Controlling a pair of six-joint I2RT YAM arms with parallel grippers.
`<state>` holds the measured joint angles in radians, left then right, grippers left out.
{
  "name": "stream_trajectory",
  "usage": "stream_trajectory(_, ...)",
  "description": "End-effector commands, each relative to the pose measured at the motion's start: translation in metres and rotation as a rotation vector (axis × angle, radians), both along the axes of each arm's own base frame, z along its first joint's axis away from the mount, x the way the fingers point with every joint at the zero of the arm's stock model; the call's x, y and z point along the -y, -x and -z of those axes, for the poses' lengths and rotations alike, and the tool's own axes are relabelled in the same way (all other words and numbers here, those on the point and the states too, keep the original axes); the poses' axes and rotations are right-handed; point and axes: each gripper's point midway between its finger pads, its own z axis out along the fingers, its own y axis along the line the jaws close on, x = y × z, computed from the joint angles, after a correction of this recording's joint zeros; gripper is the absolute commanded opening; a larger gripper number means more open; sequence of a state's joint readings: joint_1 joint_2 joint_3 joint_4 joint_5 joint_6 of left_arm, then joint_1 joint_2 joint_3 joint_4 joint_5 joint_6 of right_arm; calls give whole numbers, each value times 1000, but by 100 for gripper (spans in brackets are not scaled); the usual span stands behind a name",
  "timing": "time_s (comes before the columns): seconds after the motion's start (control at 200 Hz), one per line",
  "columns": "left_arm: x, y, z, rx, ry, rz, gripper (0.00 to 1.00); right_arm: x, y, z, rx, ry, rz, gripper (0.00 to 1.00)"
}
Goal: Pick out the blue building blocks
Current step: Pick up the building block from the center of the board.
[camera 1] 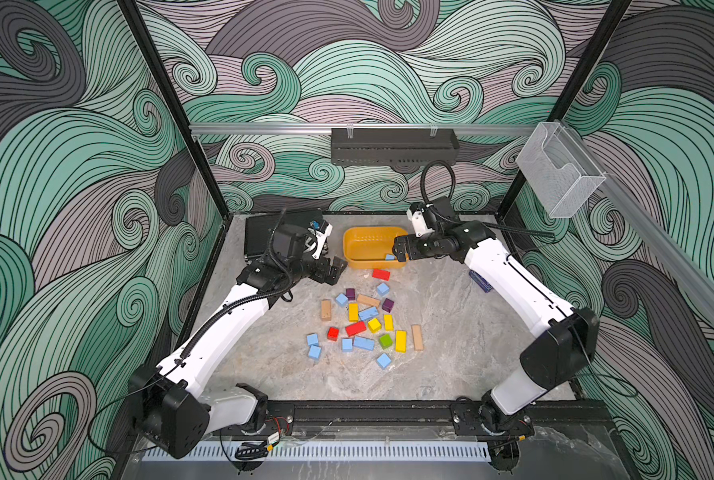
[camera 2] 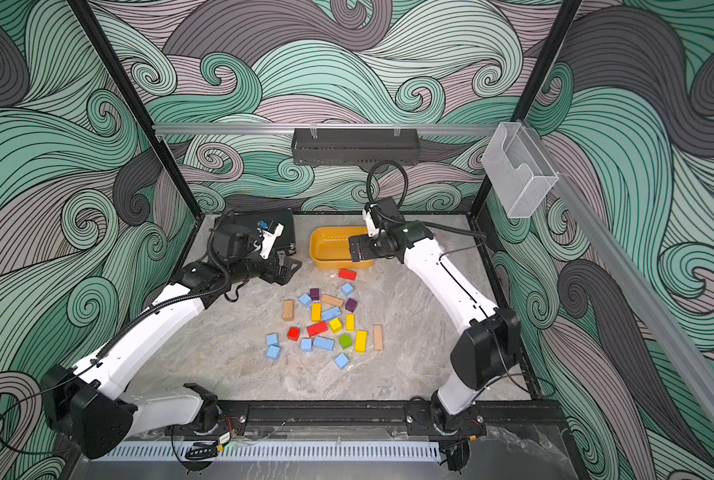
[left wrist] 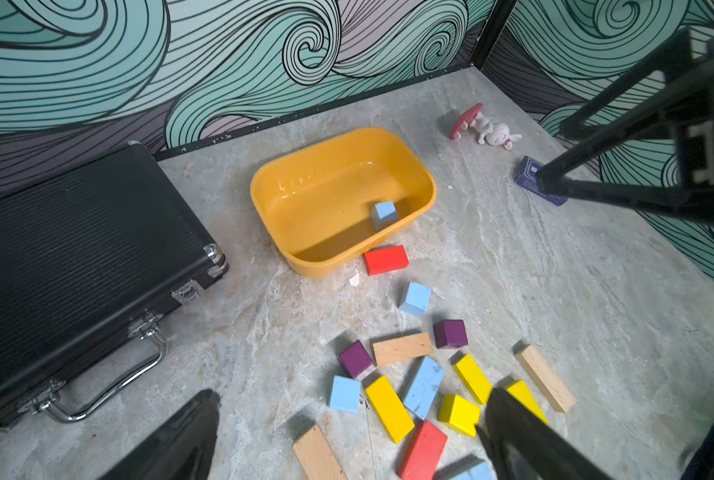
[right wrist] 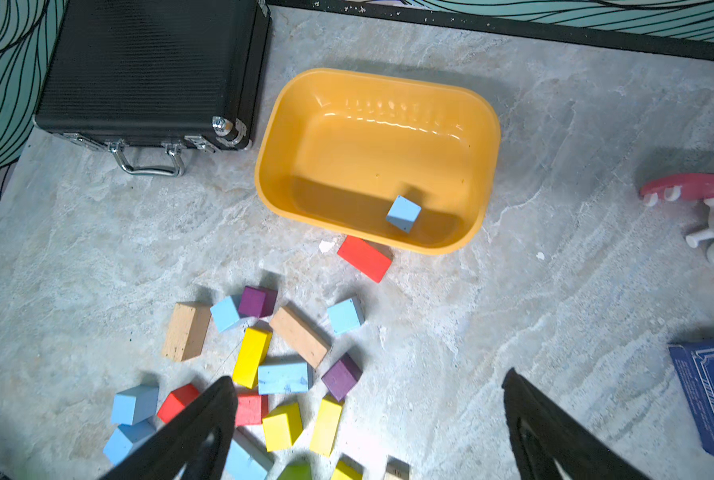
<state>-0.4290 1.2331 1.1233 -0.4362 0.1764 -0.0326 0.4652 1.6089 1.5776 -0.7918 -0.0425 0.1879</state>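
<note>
**Right gripper** [right wrist: 367, 379]: fingers wide and empty. One light-blue cube [right wrist: 403, 213] lies in the yellow tub [right wrist: 278, 124], beyond the fingertips. Other blue building blocks [right wrist: 284, 377] lie scattered between and before the fingers. Left gripper [left wrist: 353, 395] likewise wide. Blocks are likely light, rigid and matte; grip opposite flat faces.

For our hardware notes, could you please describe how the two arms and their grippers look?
Both the left arm and right arm have white shells with black joints. Each carries a black corrugated hose. The left gripper and right gripper are black, with tapered fingers.
</note>
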Motion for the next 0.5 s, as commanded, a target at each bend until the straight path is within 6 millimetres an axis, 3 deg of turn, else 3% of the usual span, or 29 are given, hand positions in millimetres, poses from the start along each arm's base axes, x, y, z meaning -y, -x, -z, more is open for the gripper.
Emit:
stream_trajectory(0.0, -2, 20, 11, -44, -13, 31, 99, 7, 21, -3, -8, -3, 13, 100)
stream_trajectory(0.285, -12, 48, 37, -108, -6, 25, 99, 20, 68, 28, -99, 22, 32, 99)
stream_trajectory(0.495, -12, 58, 56, -165, 4, 23, 99, 13, 89, 61, -166, 31, -12, 93)
